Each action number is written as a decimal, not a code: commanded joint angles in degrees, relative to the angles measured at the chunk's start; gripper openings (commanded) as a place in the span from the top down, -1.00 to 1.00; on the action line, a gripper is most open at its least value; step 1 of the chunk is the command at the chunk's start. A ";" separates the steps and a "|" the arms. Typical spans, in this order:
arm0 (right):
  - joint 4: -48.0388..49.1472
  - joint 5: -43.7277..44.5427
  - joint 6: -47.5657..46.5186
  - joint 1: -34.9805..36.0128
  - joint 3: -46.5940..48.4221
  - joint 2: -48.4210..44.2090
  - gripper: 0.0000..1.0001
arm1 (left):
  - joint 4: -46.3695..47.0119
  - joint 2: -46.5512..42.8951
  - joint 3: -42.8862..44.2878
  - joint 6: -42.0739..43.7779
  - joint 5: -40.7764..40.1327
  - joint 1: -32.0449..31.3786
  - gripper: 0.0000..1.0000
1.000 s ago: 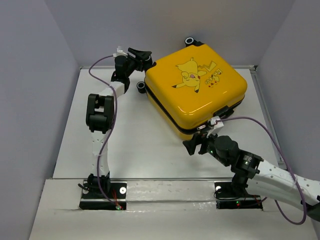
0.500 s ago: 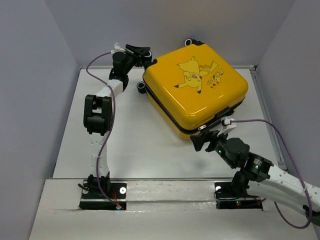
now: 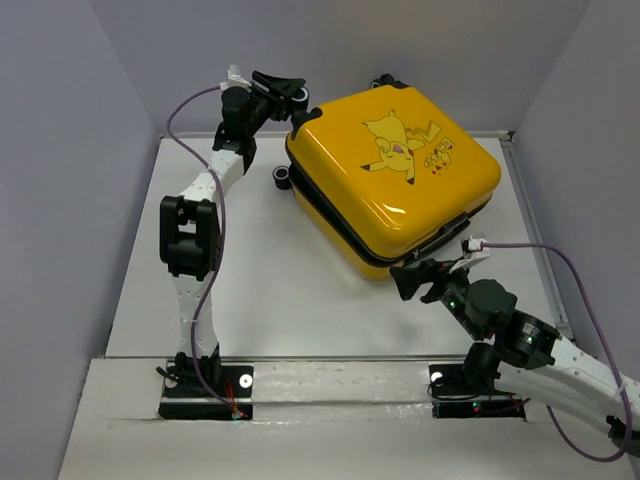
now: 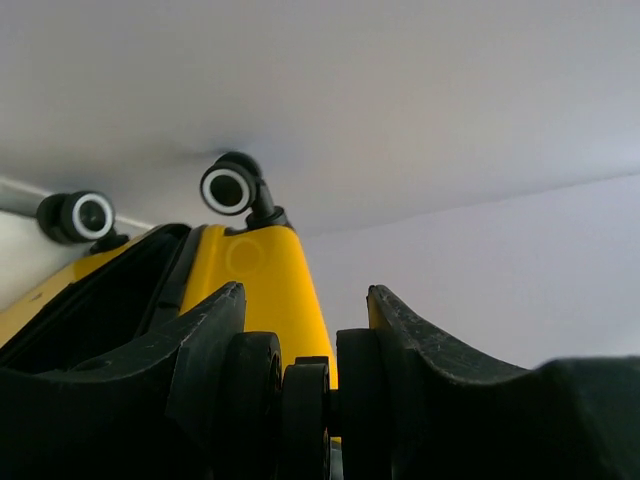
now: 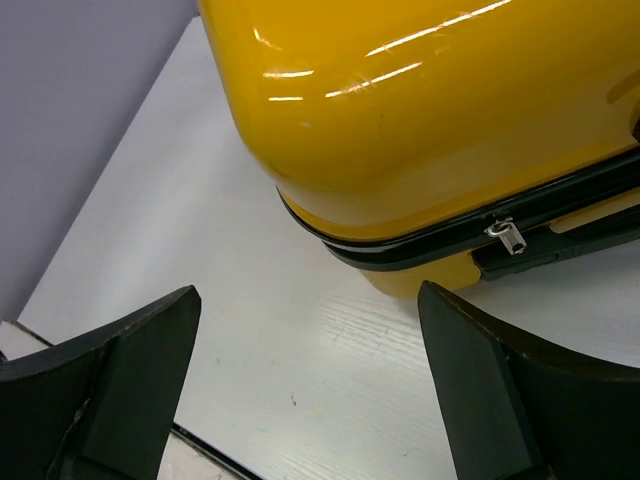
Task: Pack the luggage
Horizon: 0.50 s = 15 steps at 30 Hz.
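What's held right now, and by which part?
The left gripper grips the luggage by a corner wheel; the right gripper is open, empty.

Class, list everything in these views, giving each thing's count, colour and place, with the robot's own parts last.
luggage: one, yellow, far right part of table.
wheels: three seen overhead, black with white rings, luggage's far-left side.
zipper pull: one, silver, on luggage's near edge.
table: one, white, beneath everything.
walls: three, pale grey, around table.
cables: two, purple, one per arm.
arms: two, white and black, bases at near edge.
left gripper: one, black, jaws closed on a wheel at luggage's far-left corner.
right gripper: one, black, jaws open, empty, by luggage's near corner.
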 commanded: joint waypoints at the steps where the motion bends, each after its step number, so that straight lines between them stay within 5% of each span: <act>1: -2.99 2.81 3.00 0.17 0.18 -1.99 -0.85 | 8.15 -11.44 -3.48 1.10 3.52 -0.76 0.88; 4: -3.26 4.13 5.38 0.17 -2.55 -2.43 -0.40 | 8.76 -11.45 -7.79 2.07 3.34 -0.14 0.88; 5: -3.34 5.09 6.25 0.17 -3.25 -2.25 -0.11 | 8.94 -11.01 -9.28 2.34 3.43 0.21 0.88; 6: -3.34 5.36 6.35 0.17 -3.78 -1.99 -0.11 | 8.94 -10.75 -9.29 2.60 3.43 0.47 0.88; 8: -2.56 5.71 5.39 0.17 -5.19 -1.55 0.36 | 9.29 -10.13 -12.18 3.22 3.51 1.35 0.88; 11: -2.64 8.68 4.85 0.17 -6.24 -1.02 0.56 | 9.90 -9.08 -13.42 3.31 3.78 2.58 0.88; 15: -2.73 13.09 4.85 -1.23 -6.86 -1.20 0.50 | 9.91 -7.14 -12.63 3.74 4.65 3.81 0.88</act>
